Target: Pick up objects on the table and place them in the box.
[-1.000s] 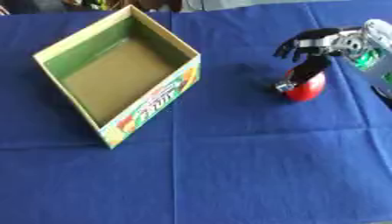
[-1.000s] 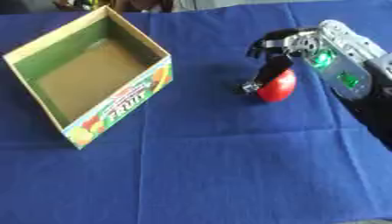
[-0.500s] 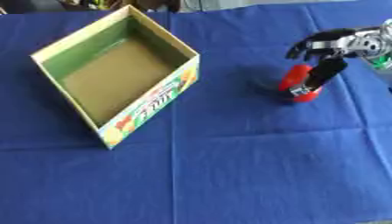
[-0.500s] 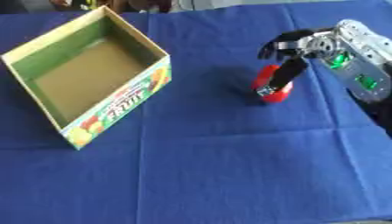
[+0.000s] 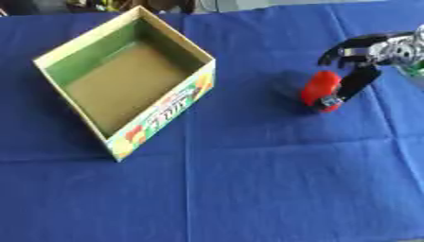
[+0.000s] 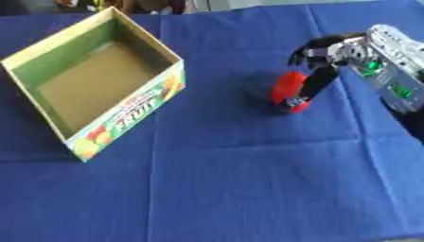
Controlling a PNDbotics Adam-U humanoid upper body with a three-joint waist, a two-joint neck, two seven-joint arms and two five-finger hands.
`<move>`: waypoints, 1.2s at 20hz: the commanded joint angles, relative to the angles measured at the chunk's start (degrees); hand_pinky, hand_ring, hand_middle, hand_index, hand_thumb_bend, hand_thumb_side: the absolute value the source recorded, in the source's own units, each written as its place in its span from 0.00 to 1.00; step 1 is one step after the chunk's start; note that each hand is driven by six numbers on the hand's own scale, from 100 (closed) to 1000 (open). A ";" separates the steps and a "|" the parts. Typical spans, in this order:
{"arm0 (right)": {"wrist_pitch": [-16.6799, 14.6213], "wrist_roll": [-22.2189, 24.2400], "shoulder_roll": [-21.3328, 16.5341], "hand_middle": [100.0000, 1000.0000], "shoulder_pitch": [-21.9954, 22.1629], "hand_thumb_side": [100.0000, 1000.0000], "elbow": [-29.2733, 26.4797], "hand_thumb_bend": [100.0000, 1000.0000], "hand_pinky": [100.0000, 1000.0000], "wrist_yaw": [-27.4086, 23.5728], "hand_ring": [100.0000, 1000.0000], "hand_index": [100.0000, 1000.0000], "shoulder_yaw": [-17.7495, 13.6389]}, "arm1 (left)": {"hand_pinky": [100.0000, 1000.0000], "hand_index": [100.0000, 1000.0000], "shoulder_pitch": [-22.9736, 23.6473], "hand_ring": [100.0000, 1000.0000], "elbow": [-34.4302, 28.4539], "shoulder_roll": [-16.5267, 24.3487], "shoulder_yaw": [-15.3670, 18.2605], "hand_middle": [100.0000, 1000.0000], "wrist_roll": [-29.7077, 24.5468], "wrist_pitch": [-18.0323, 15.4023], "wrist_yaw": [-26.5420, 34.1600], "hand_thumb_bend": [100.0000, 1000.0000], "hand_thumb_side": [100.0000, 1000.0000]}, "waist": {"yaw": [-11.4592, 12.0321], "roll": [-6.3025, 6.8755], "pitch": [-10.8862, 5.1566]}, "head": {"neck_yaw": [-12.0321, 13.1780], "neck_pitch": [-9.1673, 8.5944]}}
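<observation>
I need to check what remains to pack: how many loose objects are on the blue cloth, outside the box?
1. A red object lies right of the box, with the right hand open at it. The box looks empty, and nothing else shows on the cloth.

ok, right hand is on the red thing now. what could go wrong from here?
1. The right hand touches the red object with only a finger or thumb visibly down one side; the rounded object could slip or roll off on the lift.
2. The box sits well to the left across the blue cloth, so any carry is long, with more chance to drop.
3. The box's near wall stands tall; a low carry could clip it and shove the box.
</observation>
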 commanded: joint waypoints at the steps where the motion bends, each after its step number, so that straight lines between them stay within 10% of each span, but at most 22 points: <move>1: 1.18 1.28 -1.10 0.88 -0.89 0.47 0.97 0.50 0.71 0.62 0.83 0.95 -0.66 | 0.56 0.77 -0.47 0.81 -1.06 0.24 -0.13 0.75 -0.31 -0.09 0.19 0.00 1.00 | 0.00 0.07 -0.89 | -0.17 -0.71; 24: 3.39 0.27 1.21 0.77 -1.25 0.38 4.20 0.38 0.43 -1.13 0.65 0.89 -0.47 | 0.56 0.77 -0.72 0.82 -1.06 0.09 -0.09 0.76 -0.20 0.03 0.34 0.00 1.00 | 0.36 0.42 -0.29 | -0.46 -0.77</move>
